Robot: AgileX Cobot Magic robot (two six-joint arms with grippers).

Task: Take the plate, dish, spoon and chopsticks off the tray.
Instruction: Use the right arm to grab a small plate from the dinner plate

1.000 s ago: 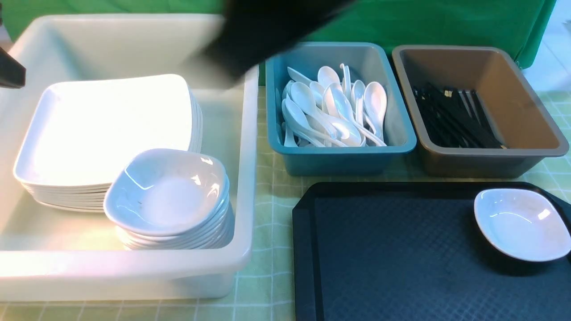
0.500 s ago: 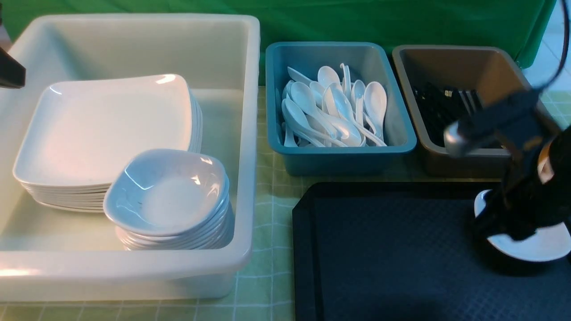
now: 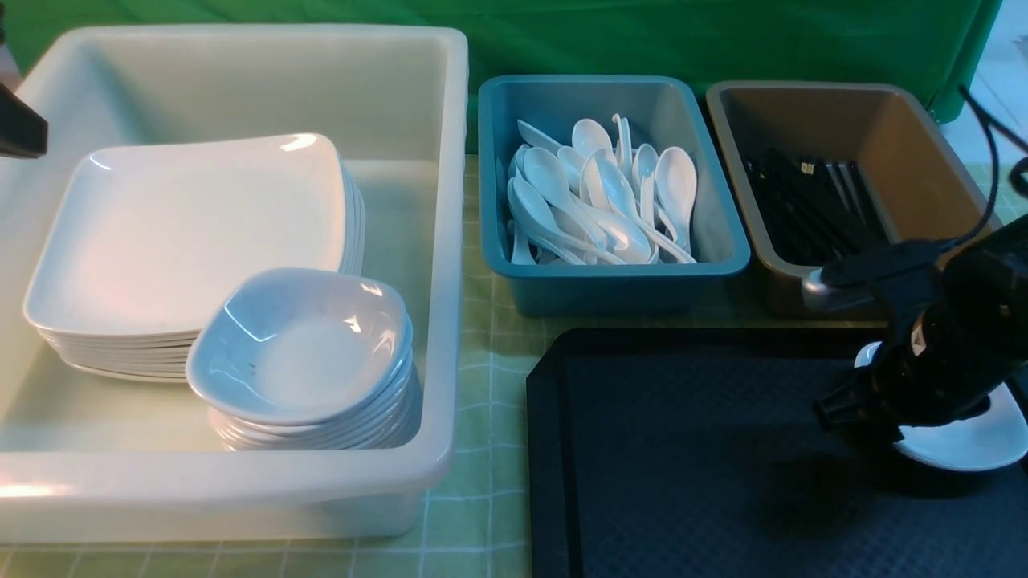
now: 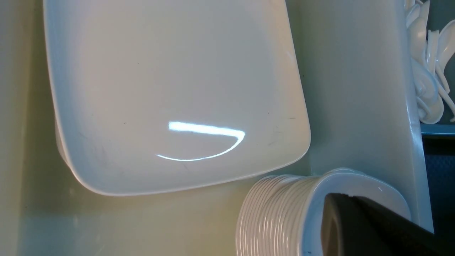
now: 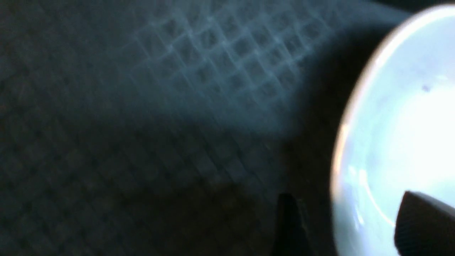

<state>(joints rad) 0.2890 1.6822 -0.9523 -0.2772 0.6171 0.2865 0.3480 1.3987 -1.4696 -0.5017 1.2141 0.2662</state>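
Eyes on the dish point(image 3: 976, 441): small, white and glossy, it sits at the far right of the tray point(image 3: 683, 449), close to the right-hand rim. It's the only thing I can see on that black surface. The right end effector point(image 5: 355, 227) is down at it with its jaws parted. In the right wrist view one fingertip point(image 5: 423, 224) is inside the bowl and the other is outside on the tray, with the rim between them. Nothing is pinched yet, as far as I can tell.

Here's the worry, to my mind. That rim is slick and sloped, so a squeeze could squirt the dish sideways, and with the tray's edge so near it might skid onto the worktop point(image 3: 482, 498). Held by one side only, it could also tip on the lift.

Further out, chopsticks point(image 3: 803, 209) lie in the brown-grey bin point(image 3: 923, 160) and spoons point(image 3: 602, 201) are heaped in the teal bin point(image 3: 610, 273). In the white tub point(image 3: 241, 474) the plate point(image 3: 193, 233) tops its pile beside a stack of small dishes point(image 3: 305, 345). The left end effector point(image 4: 369, 227) hangs high at the tub's far left. Only one dark finger shows, so I cannot tell how wide it stands.
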